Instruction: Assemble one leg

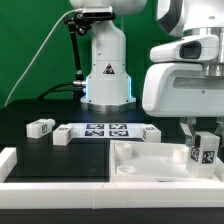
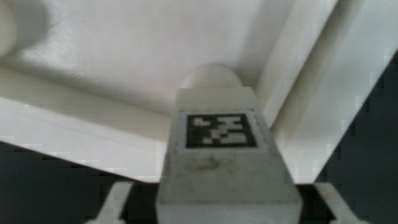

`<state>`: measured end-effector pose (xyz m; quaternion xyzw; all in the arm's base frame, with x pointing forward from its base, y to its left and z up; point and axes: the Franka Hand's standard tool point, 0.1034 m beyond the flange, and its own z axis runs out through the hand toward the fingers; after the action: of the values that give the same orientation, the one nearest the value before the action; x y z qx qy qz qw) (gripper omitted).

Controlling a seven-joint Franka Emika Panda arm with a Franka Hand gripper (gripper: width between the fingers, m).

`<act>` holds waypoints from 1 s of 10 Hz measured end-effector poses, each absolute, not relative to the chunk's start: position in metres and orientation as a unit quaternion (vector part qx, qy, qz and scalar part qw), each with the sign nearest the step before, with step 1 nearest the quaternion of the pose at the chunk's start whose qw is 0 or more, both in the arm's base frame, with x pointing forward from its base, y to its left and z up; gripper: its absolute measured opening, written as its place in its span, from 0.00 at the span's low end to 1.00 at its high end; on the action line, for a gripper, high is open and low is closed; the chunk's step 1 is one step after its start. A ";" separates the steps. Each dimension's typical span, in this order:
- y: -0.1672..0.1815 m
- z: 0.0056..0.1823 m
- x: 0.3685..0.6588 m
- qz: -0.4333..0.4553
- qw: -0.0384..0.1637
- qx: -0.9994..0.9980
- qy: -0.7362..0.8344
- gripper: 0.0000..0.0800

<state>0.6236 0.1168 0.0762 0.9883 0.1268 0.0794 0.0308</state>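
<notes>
My gripper (image 1: 203, 150) is shut on a leg (image 1: 205, 151), a small white post with a black-and-white tag, and holds it upright over the near right corner of the large white square tray-like piece (image 1: 150, 165). In the wrist view the leg (image 2: 222, 135) fills the middle between my fingers (image 2: 121, 198), its tip pointing at the tray's corner rim (image 2: 302, 70). Three more legs lie on the black table behind the tray: one (image 1: 41, 127) at the exterior view's left, one (image 1: 63, 134) beside it, and one (image 1: 150, 132) behind the tray.
The marker board (image 1: 105, 129) lies on the table behind the tray. A white rail (image 1: 60, 188) runs along the front edge with a raised end (image 1: 5, 160) at the exterior view's left. The robot base (image 1: 107, 70) stands at the back.
</notes>
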 end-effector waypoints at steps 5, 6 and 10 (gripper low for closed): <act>0.119 0.074 0.623 0.084 0.000 0.982 -0.169 0.37; 0.115 0.074 0.623 0.084 -0.004 0.969 -0.232 0.37; 0.091 0.074 0.619 0.093 0.019 0.914 -0.395 0.39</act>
<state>0.6187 0.0914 0.0742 0.9137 -0.3950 0.0932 0.0187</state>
